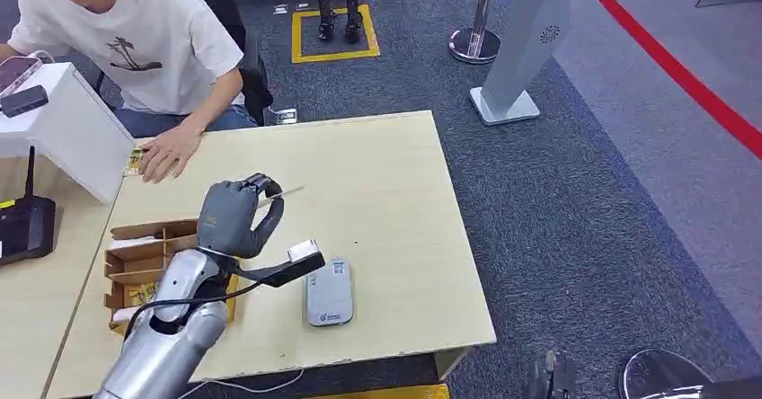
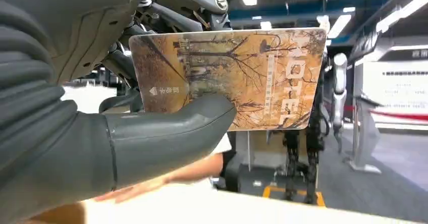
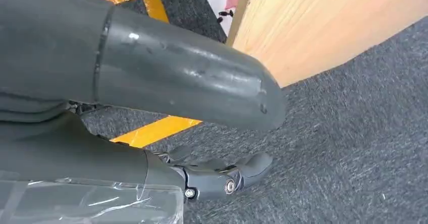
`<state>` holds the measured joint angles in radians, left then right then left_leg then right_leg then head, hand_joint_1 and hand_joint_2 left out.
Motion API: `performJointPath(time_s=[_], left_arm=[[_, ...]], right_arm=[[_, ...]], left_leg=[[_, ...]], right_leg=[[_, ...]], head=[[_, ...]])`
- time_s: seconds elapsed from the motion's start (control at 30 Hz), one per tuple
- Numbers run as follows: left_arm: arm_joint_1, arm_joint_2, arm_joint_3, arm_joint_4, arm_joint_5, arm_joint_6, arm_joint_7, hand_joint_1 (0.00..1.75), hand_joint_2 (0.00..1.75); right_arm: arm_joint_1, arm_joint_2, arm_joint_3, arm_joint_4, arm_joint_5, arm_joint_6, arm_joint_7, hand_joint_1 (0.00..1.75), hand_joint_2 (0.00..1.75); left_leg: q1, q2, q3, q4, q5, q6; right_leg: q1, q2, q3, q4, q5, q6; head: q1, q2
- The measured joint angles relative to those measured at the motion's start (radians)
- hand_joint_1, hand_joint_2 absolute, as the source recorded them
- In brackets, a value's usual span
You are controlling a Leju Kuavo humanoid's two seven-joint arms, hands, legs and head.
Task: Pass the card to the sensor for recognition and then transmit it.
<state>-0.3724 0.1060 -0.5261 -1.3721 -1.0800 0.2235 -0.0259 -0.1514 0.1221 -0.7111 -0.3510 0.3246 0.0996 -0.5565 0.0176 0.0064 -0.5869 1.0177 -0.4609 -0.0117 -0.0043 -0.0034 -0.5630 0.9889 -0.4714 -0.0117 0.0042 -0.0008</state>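
Pale counter [image 1: 395, 192] carries the sensor [image 1: 329, 292] near its front edge — the left hand [image 1: 238, 215] pinches the card [image 2: 237, 77] above it by one end; a loosened thumb could drop it.

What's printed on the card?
Autumn trees in orange-brown on the card, held by the left hand; clearest in left wrist view.

On the table [image 1: 386, 174], the sensor [image 1: 329, 293] lies lower centre; the divided box [image 1: 135, 264] sits left of it, the left hand [image 1: 235, 217] with the card [image 1: 280, 193] above, a person's hand [image 1: 168, 154] upper left.
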Motion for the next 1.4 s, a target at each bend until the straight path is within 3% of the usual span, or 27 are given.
performJointPath(time_s=[0.43, 0.73, 1.0, 1.4], left_arm=[[0.183, 0.027, 0.056, -0.101, -0.006, 0.035, 0.005, 1.75, 1.75], [0.278, 0.029, 0.13, -0.118, -0.01, 0.045, 0.006, 1.75, 1.75], [0.247, 0.007, 0.179, -0.076, 0.024, 0.05, -0.002, 1.75, 1.75], [0.035, -0.079, 0.186, 0.152, 0.076, 0.065, -0.034, 1.75, 1.75]], right_arm=[[0.022, -0.004, -0.006, -0.001, -0.014, 0.002, -0.006, 0.0, 0.0], [0.034, -0.007, -0.015, -0.011, -0.001, 0.008, 0.0, 0.0, 0.0], [0.024, -0.007, -0.016, -0.022, 0.029, 0.014, 0.013, 0.0, 0.0], [-0.022, -0.005, 0.026, -0.022, 0.052, 0.005, 0.032, 0.0, 0.0]], left_leg=[[0.0, 0.0, 0.0, 0.0, 0.0, 0.0], [0.0, 0.0, 0.0, 0.0, 0.0, 0.0], [0.0, -0.001, 0.0, 0.0, 0.0, 0.0], [0.0, -0.001, 0.0, 0.0, 0.001, 0.001]], right_leg=[[0.0, 0.0, 0.0, 0.0, -0.001, 0.0], [0.0, 0.0, 0.0, 0.0, -0.001, 0.001], [0.0, -0.001, 0.0, 0.0, -0.001, 0.0], [0.0, -0.001, 0.0, 0.0, 0.0, 0.0]], head=[[0.0, 0.0], [0.0, 0.0], [0.0, 0.0], [0.0, 0.0]])
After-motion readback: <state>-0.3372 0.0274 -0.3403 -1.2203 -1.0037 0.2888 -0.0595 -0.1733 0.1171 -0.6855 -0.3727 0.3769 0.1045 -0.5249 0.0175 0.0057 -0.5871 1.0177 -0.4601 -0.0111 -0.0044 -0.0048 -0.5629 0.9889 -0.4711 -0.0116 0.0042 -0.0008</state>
